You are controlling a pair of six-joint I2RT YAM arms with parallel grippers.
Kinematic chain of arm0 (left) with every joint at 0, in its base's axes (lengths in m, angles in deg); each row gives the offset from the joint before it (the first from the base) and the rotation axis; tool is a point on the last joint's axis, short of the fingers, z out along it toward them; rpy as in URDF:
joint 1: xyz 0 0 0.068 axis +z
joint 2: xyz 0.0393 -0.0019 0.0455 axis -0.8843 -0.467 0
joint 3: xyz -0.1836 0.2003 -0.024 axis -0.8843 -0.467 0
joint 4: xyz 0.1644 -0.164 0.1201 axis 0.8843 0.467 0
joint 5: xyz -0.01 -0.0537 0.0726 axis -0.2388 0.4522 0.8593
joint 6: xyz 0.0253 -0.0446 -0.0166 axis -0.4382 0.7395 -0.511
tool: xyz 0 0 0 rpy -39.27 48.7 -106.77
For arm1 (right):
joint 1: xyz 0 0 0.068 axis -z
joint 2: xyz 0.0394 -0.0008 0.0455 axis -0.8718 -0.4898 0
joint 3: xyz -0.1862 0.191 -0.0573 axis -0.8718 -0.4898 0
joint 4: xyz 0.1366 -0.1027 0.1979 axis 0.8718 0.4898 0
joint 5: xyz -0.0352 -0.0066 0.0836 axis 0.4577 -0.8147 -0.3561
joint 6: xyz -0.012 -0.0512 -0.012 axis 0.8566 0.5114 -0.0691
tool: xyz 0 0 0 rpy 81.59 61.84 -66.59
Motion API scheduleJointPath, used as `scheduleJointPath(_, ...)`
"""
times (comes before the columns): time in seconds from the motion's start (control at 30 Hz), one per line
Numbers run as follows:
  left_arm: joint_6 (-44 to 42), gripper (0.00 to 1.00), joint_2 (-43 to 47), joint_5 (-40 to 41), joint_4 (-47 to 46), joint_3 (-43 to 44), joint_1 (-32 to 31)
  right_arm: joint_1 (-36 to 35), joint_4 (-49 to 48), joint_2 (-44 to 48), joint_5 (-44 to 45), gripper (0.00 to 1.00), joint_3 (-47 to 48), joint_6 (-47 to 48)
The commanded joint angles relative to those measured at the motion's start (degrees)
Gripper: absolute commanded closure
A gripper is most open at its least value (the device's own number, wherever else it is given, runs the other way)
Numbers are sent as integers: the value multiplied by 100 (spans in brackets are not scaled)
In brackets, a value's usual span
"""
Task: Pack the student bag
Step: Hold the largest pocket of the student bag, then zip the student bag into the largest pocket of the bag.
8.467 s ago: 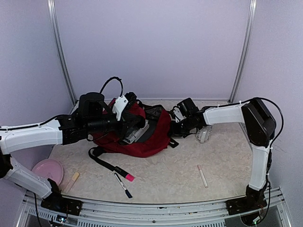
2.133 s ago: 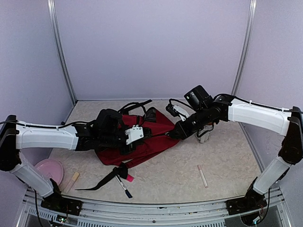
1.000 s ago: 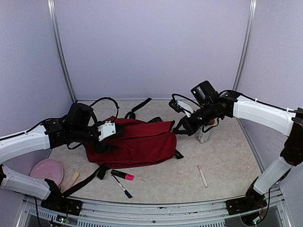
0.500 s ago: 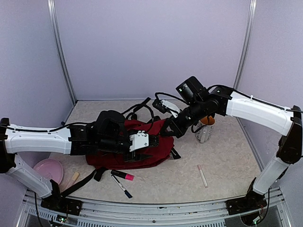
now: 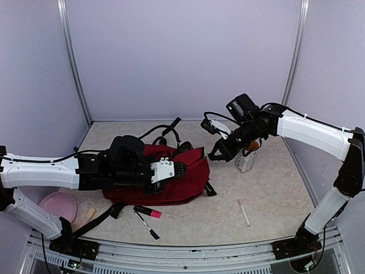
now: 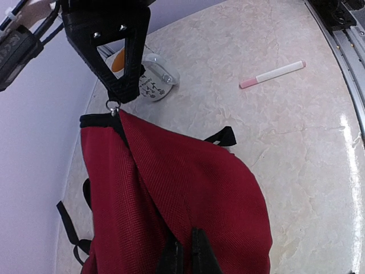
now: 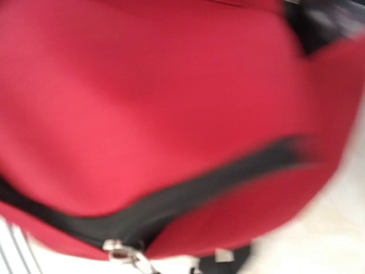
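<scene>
Top external view. I have the student bag [image 5: 191, 171] lying flat on the table [image 5: 274, 194], left of centre in frame. Its long axis runs left to right, with the right end angled a little toward the back wall. Black straps trail off the upper edge and the lower left. (operator)

Which end leads, and what are the fingers on? (desk)

The zip corner points to frame right and seems raised a little off the table. Left wrist view: the right fingers [image 6: 117, 74] are closed tight on the zip pull [image 6: 112, 106] at that corner. My left fingers [image 6: 201, 257] are pinched together on a fold of red cloth mid-panel, with no gap showing. Right wrist view is blurred: red fabric, a black zip line, a metal pull low in frame. (operator)

Step? (desk)

I judge it as zip work: left pins the cloth, right draws the slider. I cannot tell whether the zip is opening or closing, nor what is inside.

Loose items outside the bag:
- pink-capped marker [image 5: 147, 212] and dark pen [image 5: 147, 224] just below it
- pale marker [image 5: 244, 212] at lower right
- pink plate [image 5: 57, 205] at lower left
- white cup [image 5: 245, 161] just right of the right fingers

So packing reads as unfinished. The next move calls for a pull along the zip line with a firm left hold to tension the cloth. An off-line pull would likely drag the whole bag. (operator)
</scene>
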Motion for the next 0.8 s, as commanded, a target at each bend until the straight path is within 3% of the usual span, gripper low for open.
scheduleJointPath(0.0,5,100,706,-66,1009,-343,-45,728,-49,185,603,100,-97,240)
scheduleJointPath(0.23,-107,100,1664,-523,2039,-469,-10,1348,-12,-203,1072,100,132,525)
scheduleJointPath(0.4,-176,100,2153,-500,2236,-546,181,1500,-83,-397,994,100,173,685)
scheduleJointPath(0.6,-504,100,2279,-205,1784,-686,652,1352,-242,-23,430,100,-62,590)
scheduleJointPath(0.77,-892,100,2068,-241,791,-549,1879,1149,-290,697,162,100,-193,311)
